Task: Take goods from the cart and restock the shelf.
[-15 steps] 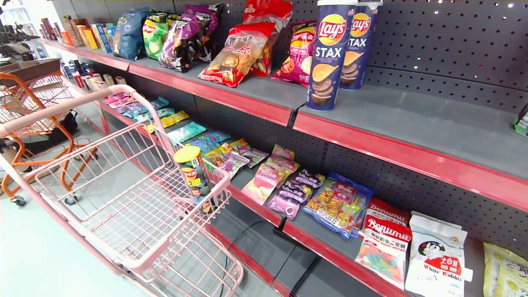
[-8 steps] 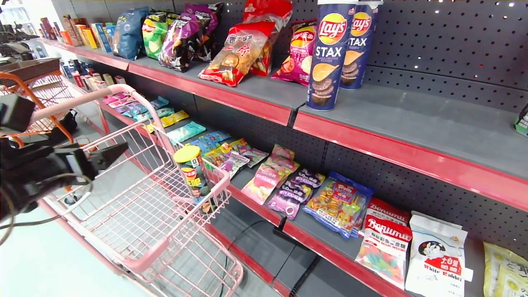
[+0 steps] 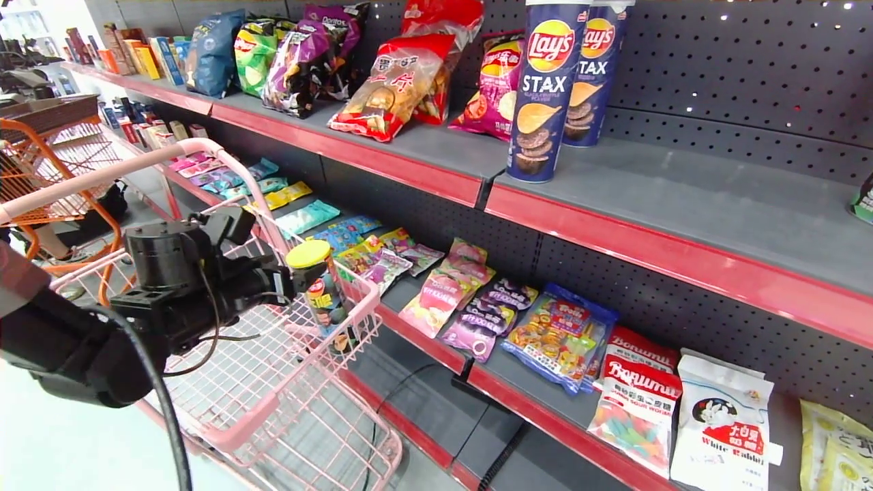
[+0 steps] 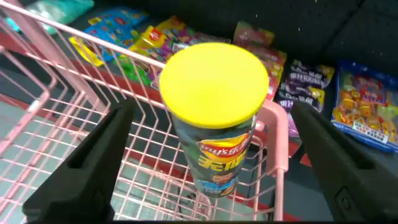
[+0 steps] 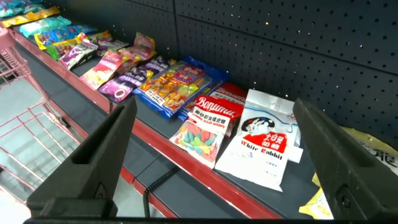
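Bright, even light; glare streaks the red shelf edge [image 3: 682, 267]; straight lines bow.

Metal-wire cart [image 3: 252, 419], smooth plastic lid [image 4: 214, 81]

A dark pegboard wall [image 3: 736, 68] filled the upper right, pinpricks of light showing through its holes. Pale glossy floor [image 3: 54, 450] lay lower left; an orange cart [image 3: 41, 160] stood at the left edge.

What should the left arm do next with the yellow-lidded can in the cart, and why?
Probably ease the left gripper forward and slightly down until its fingers straddle the can body, then close. The can stands upright in the corner of the pink cart, centred between the open fingers in the left wrist view, but the head view suggests the tips only reach its lid.
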